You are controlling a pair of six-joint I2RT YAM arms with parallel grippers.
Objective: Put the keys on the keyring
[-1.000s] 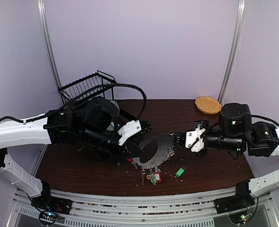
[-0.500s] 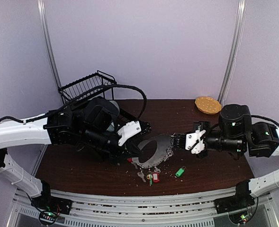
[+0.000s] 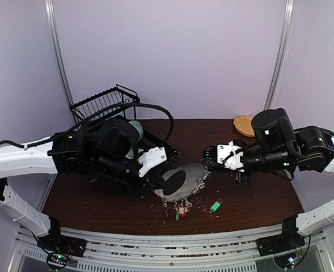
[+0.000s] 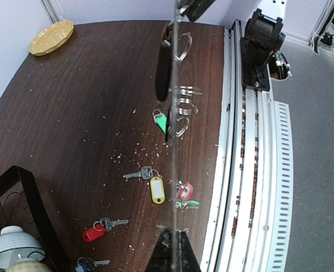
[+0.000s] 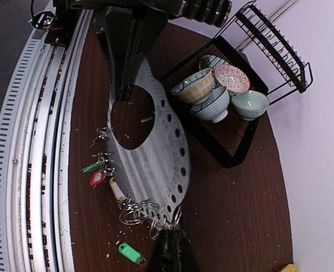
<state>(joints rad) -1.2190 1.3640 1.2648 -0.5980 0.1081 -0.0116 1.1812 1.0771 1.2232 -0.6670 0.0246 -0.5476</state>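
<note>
Holding the keyring [image 5: 155, 158] by one rim, left pincer [image 4: 172, 238] clenched on it and right pincer [image 5: 170, 241] shut just at the opposite rim, risks twisting: uneven pulls could shake hung keys [image 5: 98, 173] onto the tabletop [image 5: 223, 215].

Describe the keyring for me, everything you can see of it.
The keyring is a flat, oval, silver-grey metal plate with a wide hole toward one end and a row of small holes along its rim. Thin wire loops hang from that rim. It looks raised and tilted over the dark table. The left claw is shut on one end and the right claw is shut just at the opposite rim.
</note>
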